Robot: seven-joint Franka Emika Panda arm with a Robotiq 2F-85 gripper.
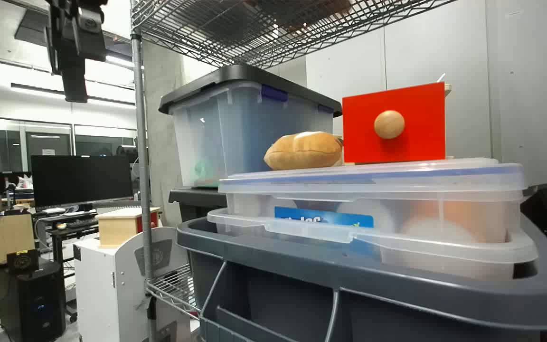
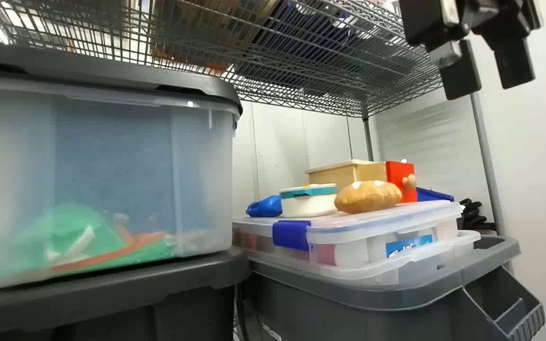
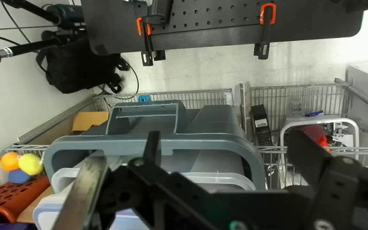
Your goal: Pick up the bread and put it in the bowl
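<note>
The bread [image 1: 304,151] is a brown plush loaf with pale patches on top. It lies on the lid of a clear storage box and shows also in an exterior view [image 2: 368,196]. A round white container with a teal rim [image 2: 308,201], possibly the bowl, stands beside the bread; whether it is open on top I cannot tell. My gripper [image 2: 488,76] is open and empty, high up and apart from the bread, in front of the shelf. It hangs at the upper left in an exterior view [image 1: 71,78]. Its spread fingers show in the wrist view [image 3: 232,151], where bread and container are out of view.
A wooden box with a red drawer front [image 1: 416,128] and round knob stands beside the bread. The clear box [image 1: 373,190] rests on a dark grey bin [image 1: 349,266]. A tall lidded tub [image 2: 112,166] stands beside. A wire shelf [image 2: 254,52] hangs above, with a post [image 1: 141,156].
</note>
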